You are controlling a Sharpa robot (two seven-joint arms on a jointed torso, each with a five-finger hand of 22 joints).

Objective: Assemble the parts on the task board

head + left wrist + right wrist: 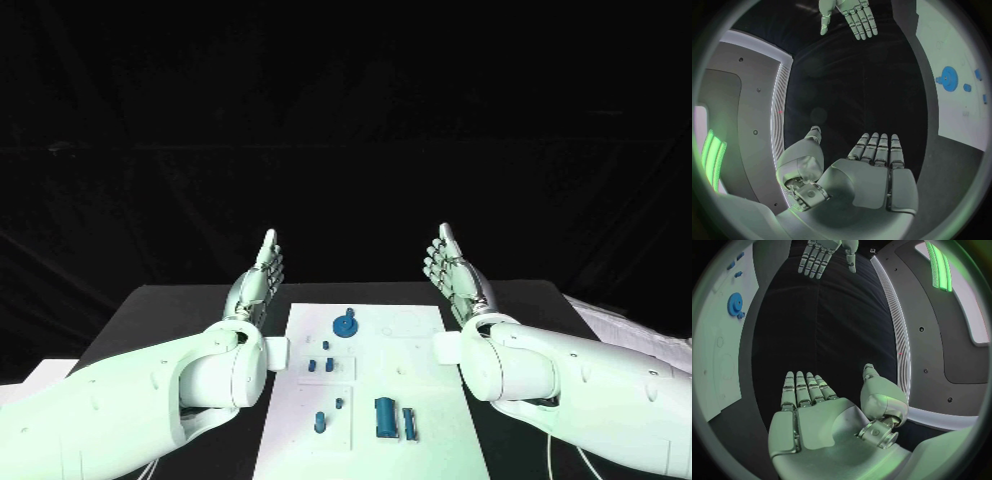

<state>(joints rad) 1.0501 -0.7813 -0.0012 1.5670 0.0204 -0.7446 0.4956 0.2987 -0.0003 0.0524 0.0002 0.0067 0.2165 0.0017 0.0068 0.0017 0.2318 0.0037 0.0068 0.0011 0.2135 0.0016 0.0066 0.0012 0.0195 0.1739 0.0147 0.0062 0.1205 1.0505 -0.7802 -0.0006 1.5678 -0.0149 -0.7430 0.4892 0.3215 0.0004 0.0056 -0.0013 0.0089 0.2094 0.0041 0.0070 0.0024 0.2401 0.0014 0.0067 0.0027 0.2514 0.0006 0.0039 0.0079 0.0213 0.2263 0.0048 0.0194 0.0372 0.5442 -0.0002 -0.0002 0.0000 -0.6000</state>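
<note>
Two white arms reach forward over a black surface (173, 300), one on either side of the white task board (418, 400) that lies between them.

To the left of the board, the left hand (257, 282) is held flat and upright on edge, its fingers (268, 258) straight, close together and pointing away from the robot, gripping nothing. The left wrist view shows the same hand (873, 175) with an empty palm, thumb set off to the side, and the black cloth beyond it.

On the board itself, a round blue gear (345, 324) sits near the far end, with several small blue parts (327, 364) just nearer the robot. A larger blue block (385, 417) and a slimmer blue piece (408, 423) stand side by side near the board's near end, with two small blue pegs (320, 424) to their left.

To the right of the board, the right hand (456, 272) mirrors the left: fingers (447, 250) extended and together, palm turned toward the board, holding nothing. The right wrist view shows that palm (817, 415) bare, with the board's edge and the gear (735, 304) off to one side.

Neither hand touches the board or any part.
</note>
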